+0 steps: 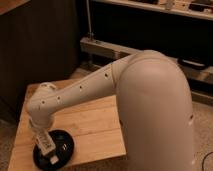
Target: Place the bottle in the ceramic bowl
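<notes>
Reaching across from the right, the robot's bulky white arm (150,100) stretches down to the near left corner of a light wooden table (95,125). Its wrist ends just above the ceramic bowl (54,149), a shallow glossy black dish that sits on the tabletop close to the front edge. The gripper (46,141) hangs over the left part of the bowl, pointing downward. A slim white shape with a pale label, which appears to be the bottle (48,146), lies at the gripper's tip, tilted and reaching down into the bowl's dark inside. Whether the gripper is clamped on the bottle or apart from it cannot be told. Behind the table stand dark panels and a metal shelf frame (125,50).
</notes>
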Tool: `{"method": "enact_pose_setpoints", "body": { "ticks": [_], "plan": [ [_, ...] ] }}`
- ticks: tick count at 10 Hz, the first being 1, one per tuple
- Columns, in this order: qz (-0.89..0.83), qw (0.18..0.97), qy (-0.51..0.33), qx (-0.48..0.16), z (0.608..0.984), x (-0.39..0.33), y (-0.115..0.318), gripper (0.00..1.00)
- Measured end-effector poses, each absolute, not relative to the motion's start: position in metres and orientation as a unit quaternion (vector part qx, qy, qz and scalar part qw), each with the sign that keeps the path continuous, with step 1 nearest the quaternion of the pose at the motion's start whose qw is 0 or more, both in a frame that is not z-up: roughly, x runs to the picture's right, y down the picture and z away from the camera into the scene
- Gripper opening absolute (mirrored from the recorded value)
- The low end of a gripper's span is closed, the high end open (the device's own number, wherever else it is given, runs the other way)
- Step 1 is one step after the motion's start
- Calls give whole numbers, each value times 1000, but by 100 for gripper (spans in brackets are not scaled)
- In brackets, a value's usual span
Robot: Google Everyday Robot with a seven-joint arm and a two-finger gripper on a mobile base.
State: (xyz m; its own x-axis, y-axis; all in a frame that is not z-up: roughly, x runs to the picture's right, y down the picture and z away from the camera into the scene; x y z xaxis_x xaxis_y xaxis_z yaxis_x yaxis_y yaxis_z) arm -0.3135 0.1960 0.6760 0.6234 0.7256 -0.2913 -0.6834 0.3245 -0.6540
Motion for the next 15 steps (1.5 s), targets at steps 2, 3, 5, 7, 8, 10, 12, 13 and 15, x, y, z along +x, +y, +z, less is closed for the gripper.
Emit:
{"method": "enact_pose_setpoints", "body": {
  "ticks": [2, 3, 5, 7, 8, 10, 12, 13, 15],
  "plan": [
    [427, 818, -38, -384, 680, -312, 199, 5],
    [429, 818, -40, -381, 683, -311, 201, 15],
    [429, 821, -40, -374, 685, -311, 203, 35],
    [431, 822, -37, -371, 687, -313, 205, 55],
    [431, 822, -35, -371, 688, -312, 205, 60],
    [431, 822, -35, -372, 687, -313, 205, 61],
    [431, 822, -35, -372, 687, -313, 205, 61],
    [431, 822, -35, -372, 687, -313, 205, 61],
    [431, 822, -35, -372, 688, -313, 205, 61]
  ]
}}
